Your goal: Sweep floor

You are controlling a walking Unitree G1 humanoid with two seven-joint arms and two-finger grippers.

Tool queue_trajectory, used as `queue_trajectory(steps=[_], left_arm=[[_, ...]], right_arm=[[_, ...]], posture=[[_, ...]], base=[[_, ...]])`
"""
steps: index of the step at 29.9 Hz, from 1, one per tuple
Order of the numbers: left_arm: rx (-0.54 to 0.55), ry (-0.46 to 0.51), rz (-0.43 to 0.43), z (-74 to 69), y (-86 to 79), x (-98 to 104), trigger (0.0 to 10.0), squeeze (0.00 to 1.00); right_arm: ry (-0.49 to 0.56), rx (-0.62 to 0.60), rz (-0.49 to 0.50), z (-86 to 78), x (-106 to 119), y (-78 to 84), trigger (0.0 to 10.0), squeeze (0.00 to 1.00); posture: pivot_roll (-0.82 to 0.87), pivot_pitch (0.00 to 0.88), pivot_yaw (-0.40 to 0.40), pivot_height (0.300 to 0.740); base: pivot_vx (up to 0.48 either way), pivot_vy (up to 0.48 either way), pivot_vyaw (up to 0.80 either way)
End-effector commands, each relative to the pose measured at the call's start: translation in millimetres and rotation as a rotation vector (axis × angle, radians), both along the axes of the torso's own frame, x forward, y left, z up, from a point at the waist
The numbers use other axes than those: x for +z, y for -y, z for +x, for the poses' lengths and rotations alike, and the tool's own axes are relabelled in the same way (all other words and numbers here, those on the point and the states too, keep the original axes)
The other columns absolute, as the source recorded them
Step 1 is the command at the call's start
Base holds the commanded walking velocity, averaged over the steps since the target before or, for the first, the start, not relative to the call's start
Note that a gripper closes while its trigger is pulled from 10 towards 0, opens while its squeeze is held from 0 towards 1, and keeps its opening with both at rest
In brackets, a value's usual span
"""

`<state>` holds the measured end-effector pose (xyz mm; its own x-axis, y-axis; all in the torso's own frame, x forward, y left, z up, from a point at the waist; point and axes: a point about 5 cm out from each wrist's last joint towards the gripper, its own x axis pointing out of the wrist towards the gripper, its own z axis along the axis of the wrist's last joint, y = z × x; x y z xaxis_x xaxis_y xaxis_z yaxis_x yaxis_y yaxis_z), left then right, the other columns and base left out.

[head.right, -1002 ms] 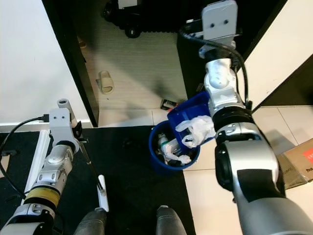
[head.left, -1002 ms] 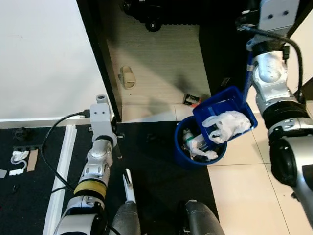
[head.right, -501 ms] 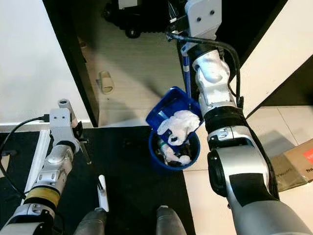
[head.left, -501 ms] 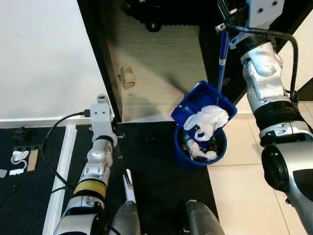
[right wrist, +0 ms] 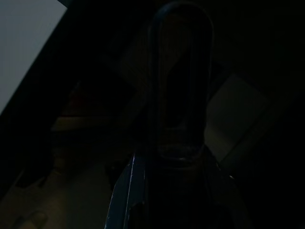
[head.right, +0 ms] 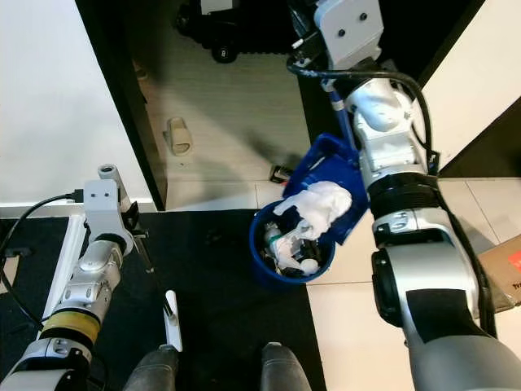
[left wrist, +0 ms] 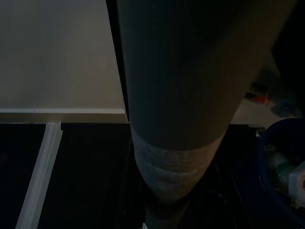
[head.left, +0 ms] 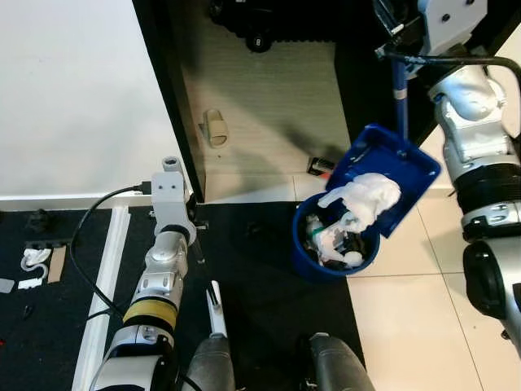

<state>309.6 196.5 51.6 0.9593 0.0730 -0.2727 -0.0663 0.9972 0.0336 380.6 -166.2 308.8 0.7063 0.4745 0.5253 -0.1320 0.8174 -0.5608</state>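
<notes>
A blue dustpan (head.left: 407,167) hangs tilted above a round blue bin (head.left: 312,265) on the floor. A crumpled white plastic bag (head.left: 366,194) slides off the pan's lower lip toward the bin, which holds more white trash. My right gripper (head.left: 391,49) is raised high, shut on the dustpan's blue handle (head.left: 399,81). My left arm (head.left: 167,204) stays low at the left, beside a thin dark stick with a white end (head.left: 216,316). A thick grey pole (left wrist: 176,105) stands close before the left wrist camera.
A beige slipper (head.left: 213,128) and a small red-and-black packet (head.left: 320,166) lie on the far floor. A black mat (head.left: 260,285) covers the floor before me, with white scraps (head.left: 28,265) at its left. A cardboard box (head.right: 505,261) sits at the right. A black wheeled base (head.left: 260,24) stands beyond.
The dustpan swung left over the bin, then back right and higher, tipped more steeply. The white bag now hangs off its lip toward the bin. The left arm has not moved.
</notes>
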Motion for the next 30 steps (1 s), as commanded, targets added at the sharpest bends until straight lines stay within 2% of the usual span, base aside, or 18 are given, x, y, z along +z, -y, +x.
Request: queue_trajectory(steps=[1, 12, 20, 27, 29, 30], left_arm=[[-0.009, -0.018, 0.011, -0.7, -1.0, -2.0, 10.0, 0.00], [-0.020, -0.015, 0.013, 1.3, 0.0, -0.6, 10.0, 0.00], [-0.019, -0.018, 0.020, 1.5, -2.1, -1.0, 10.0, 0.00], [-0.014, -0.014, 0.023, 2.5, -4.6, 0.4, 10.0, 0.00], [-0.009, -0.014, 0.025, 2.3, -5.8, 0.3, 10.0, 0.00], [-0.009, -0.014, 0.025, 2.3, -5.8, 0.3, 10.0, 0.00]], right_arm=[[0.072, 0.008, -0.014, -5.2, 17.5, 2.0, 10.0, 0.00], [0.098, -0.023, -0.033, -5.9, 26.1, 9.6, 10.0, 0.00], [0.101, -0.116, -0.063, -3.0, 32.3, 31.0, 10.0, 0.00], [0.146, -0.184, -0.051, -5.8, 53.5, 48.8, 10.0, 0.00], [0.163, -0.221, 0.006, -9.1, 73.6, 64.3, 10.0, 0.00], [0.163, -0.221, 0.006, -9.1, 73.6, 64.3, 10.0, 0.00]], posture=[[0.02, 0.071, -0.056, 0.740], [0.02, 0.064, -0.053, 0.740], [0.03, 0.057, -0.051, 0.740], [0.03, 0.063, -0.053, 0.740], [0.03, 0.065, -0.056, 0.740], [0.03, 0.065, -0.056, 0.740]], base=[[0.000, 0.000, 0.00], [0.000, 0.000, 0.00], [0.000, 0.000, 0.00], [0.000, 0.000, 0.00], [0.000, 0.000, 0.00], [0.000, 0.000, 0.00]])
